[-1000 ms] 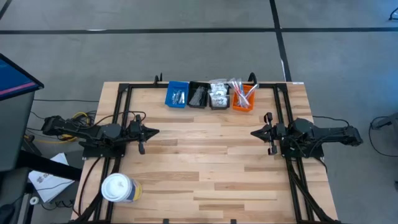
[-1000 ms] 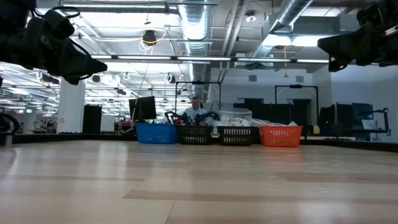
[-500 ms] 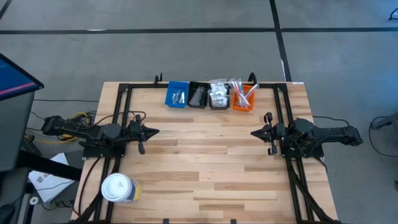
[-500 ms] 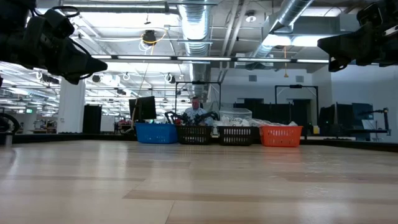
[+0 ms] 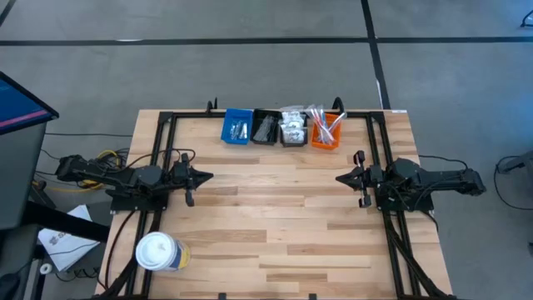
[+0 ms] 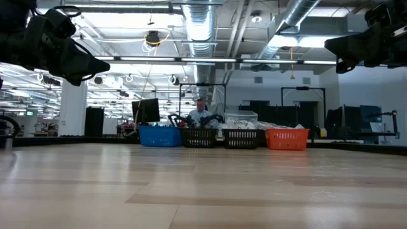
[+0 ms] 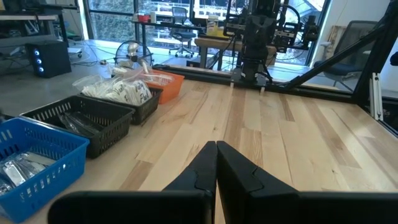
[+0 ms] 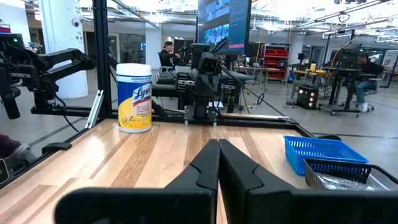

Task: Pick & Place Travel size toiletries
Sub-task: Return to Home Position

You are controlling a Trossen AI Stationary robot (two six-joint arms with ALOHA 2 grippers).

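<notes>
Along the far edge of the wooden table (image 5: 275,217), in a row of four small bins set side by side: travel size toiletries (image 5: 292,125), all binned, none seen loose on the boards. Blue bin (image 6: 159,137), left end of the row: silver-wrapped pieces (image 5: 238,128). First black bin (image 6: 200,137): dark flat items, probably combs, too small to confirm. Second black bin (image 6: 241,138): white sachets (image 7: 121,92), heaped above the rim. Orange bin (image 6: 286,138), right end: slim sticks (image 5: 330,125) and clear wrappers standing proud of the rim. Handling, as judged: every piece light. The sachets look soft, crinkly and slippery, best pinched across the flat body. The sticks and combs look stiff and thin, best taken at mid-length across the narrow side, and apt to pivot if held near an end. Left gripper (image 7: 216,144): at the left table edge, pointing toward the centre, fingers pressed together on nothing. Right gripper (image 8: 219,142): opposite, at the right edge, fingers likewise clenched and empty. Other stock: large white tub (image 5: 156,252) with a yellow label, near-left corner, well apart from the bins. Obstructions: the bins touch one another, so their walls and the heaped contents would crowd any reach inside. Open boards lie between both grippers and the row.
</notes>
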